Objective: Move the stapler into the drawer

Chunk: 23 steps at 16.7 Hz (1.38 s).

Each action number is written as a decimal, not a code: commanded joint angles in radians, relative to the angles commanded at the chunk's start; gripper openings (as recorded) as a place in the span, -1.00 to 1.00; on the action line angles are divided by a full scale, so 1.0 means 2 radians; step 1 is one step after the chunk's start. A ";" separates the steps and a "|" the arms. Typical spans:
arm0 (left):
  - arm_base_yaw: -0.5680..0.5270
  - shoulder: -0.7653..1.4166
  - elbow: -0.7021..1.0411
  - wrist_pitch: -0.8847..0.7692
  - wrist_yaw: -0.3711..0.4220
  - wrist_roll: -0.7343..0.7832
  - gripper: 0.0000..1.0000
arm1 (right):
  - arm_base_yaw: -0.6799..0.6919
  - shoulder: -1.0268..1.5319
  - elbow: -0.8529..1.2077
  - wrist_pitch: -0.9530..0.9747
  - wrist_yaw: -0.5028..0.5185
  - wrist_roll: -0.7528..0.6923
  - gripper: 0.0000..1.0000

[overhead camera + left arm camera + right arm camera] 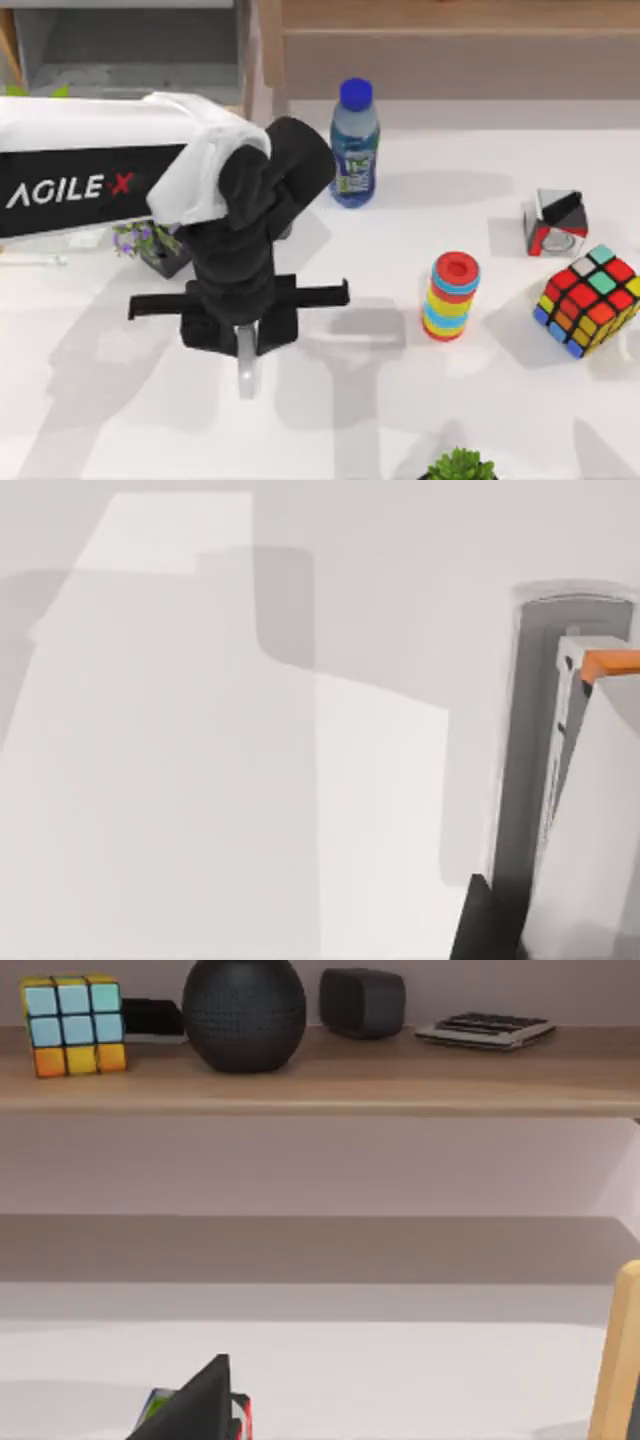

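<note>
The stapler (pixel 246 372) is a pale slim bar poking out from under my left gripper (pixel 244 345) at the table's left-centre. In the left wrist view the stapler (pixel 532 750) runs close along one side, its rounded end pointing away, with a black finger (pixel 482 925) pressed against it. The left gripper is shut on the stapler. The drawer (pixel 130 45) stands open at the back left, grey inside, well behind the left gripper.
A blue-capped water bottle (pixel 354 145) stands just behind the left arm. A small potted plant (pixel 150 243) sits beside the arm. A ring stack (pixel 452 296), a black-white-red cube (pixel 555 222) and a puzzle cube (pixel 590 300) stand at the right. A long wooden panel (pixel 450 45) lines the back.
</note>
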 joint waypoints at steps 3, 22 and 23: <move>0.047 -0.006 0.060 -0.020 -0.007 0.036 -1.00 | 0.000 0.000 0.000 0.000 0.000 0.000 1.00; 0.494 0.347 0.652 -0.252 -0.004 0.467 -1.00 | 0.000 0.000 0.000 0.000 0.000 0.000 1.00; 0.498 0.367 0.669 -0.264 0.002 0.485 -1.00 | 0.000 0.000 0.000 0.000 0.000 0.000 1.00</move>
